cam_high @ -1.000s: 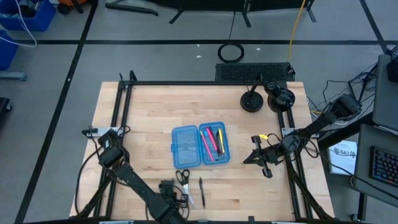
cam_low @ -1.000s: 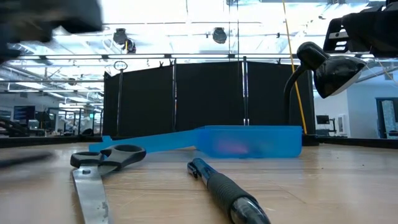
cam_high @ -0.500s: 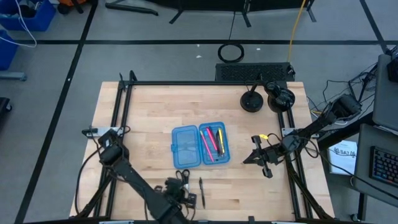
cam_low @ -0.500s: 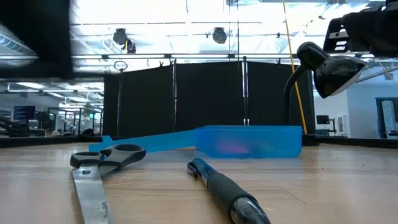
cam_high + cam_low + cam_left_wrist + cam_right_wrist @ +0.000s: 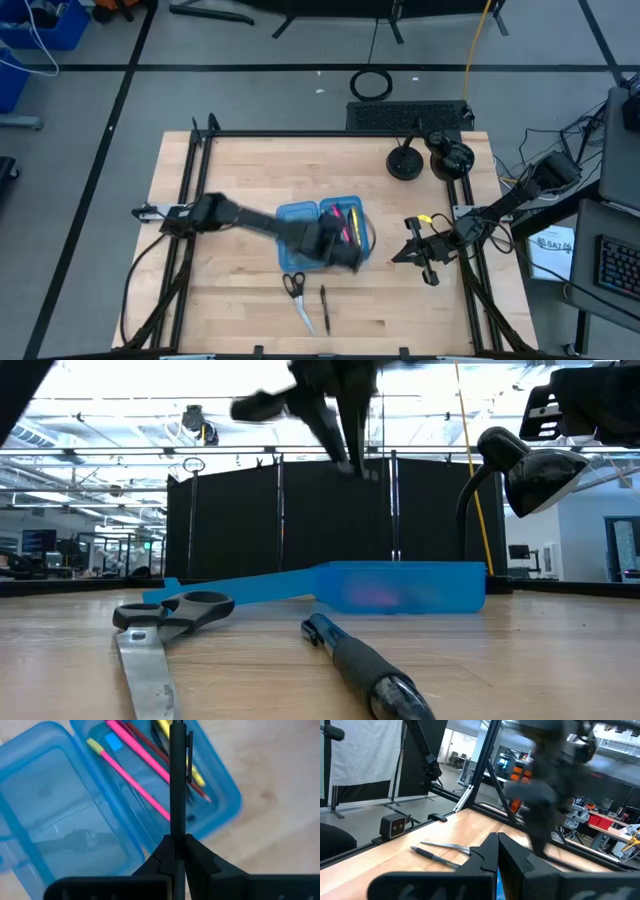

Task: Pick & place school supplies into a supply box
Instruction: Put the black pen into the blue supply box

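The open translucent blue supply box [image 5: 298,238] lies mid-table. Its right half [image 5: 220,795] holds pink [image 5: 135,785], yellow and red-brown pencils; the other half [image 5: 45,820] holds none. My left gripper [image 5: 177,840] hangs above the right half, shut on a dark pen [image 5: 178,780]. Black-handled scissors [image 5: 294,287] and another dark pen [image 5: 323,303] lie flat on the wood between the box and the near edge. My right gripper [image 5: 400,255] waits shut at the table's right side, touching nothing. My left gripper pinches the dark pen by one end [image 5: 177,831] between its two fingers. The pen runs on along the fingers and sticks out past their tips, clip [image 5: 190,755] toward the free end. The fingers slant steeply down from the table's left. The pen is lifted clear above the box.
One black desk lamp stands at the far right corner, its head [image 5: 530,470] looming in the low view. Black frame rails [image 5: 190,170] run along the table's left and right edges. Bare wood lies left of and beyond the box.
My left gripper has risen from the near edge, beside the scissors, and swung toward the far right until it hangs over the box's right half, rolling as it went. It stays shut on the dark pen. The scissors and the loose pen have kept their places.
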